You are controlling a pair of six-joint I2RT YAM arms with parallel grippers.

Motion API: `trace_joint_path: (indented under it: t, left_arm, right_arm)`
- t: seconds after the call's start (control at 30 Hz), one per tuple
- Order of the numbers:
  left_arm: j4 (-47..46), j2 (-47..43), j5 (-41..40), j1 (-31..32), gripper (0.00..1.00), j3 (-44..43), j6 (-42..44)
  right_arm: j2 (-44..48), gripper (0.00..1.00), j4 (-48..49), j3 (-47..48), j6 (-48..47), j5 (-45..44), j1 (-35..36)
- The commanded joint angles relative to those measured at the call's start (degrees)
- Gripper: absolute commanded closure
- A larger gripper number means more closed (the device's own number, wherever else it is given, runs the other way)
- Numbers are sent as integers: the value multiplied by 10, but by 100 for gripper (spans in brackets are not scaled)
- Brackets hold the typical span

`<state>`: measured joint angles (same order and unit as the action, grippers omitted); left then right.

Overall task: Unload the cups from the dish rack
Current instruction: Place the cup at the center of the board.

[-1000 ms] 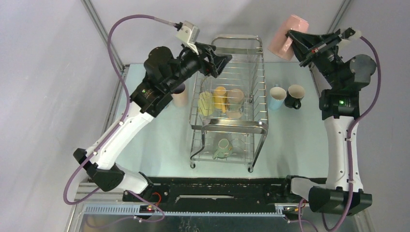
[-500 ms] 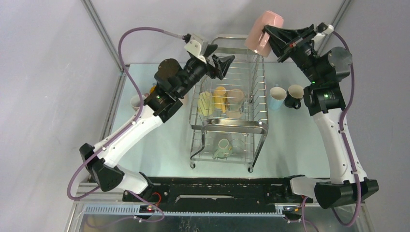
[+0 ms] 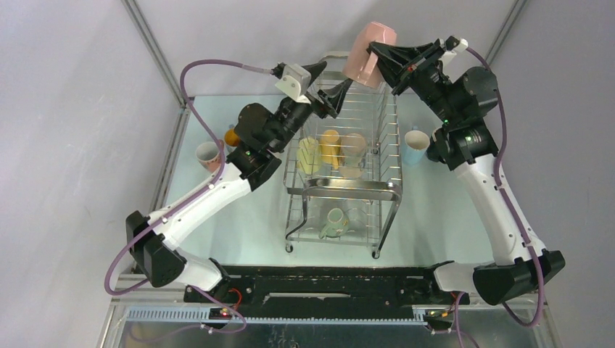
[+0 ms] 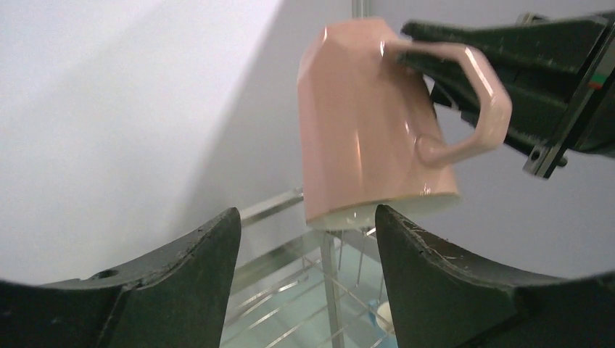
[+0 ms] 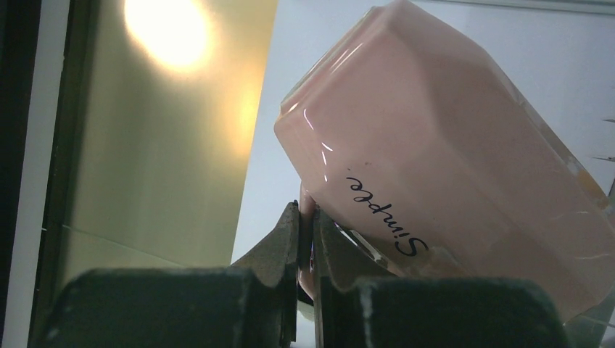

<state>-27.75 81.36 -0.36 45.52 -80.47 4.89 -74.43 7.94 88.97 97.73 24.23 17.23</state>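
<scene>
Since one second ago, the right end effector (image 3: 377, 56) has carried the pink mug (image 3: 368, 43) from 1 o'clock in the top view leftward to 12 o'clock, above the far end of the dish rack (image 3: 353, 190). Its fingers are clamped on the mug's handle. The mug hangs rim-down and tilted, clear of the wires. The left end effector (image 3: 335, 77) has advanced to 11 o'clock. Its fingers are spread apart just below the mug's rim; contact cannot be confirmed.

Upper tier: yellow mug (image 3: 308, 154), orange mug (image 3: 331, 147), cream mug (image 3: 355, 148). Lower tier: pale green mug (image 3: 335, 221), toward 6 o'clock.

On the counter (image 3: 239, 217): light blue mug (image 3: 415, 145) at 3 o'clock of the rack, pale mug (image 3: 208, 154) at 9 o'clock.
</scene>
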Motion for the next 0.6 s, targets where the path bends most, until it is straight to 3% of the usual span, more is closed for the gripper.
trace_joint_path:
  t: [0.0, 0.57]
  left_arm:
    - [-86, 2, -16, 4, 26, 13, 31]
    - [-161, 16, -31, 4, 40, 21, 79]
  right_arm:
    - [8, 100, 88, 36, 10, -26, 17]
    - [27, 100, 113, 2, 31, -38, 68]
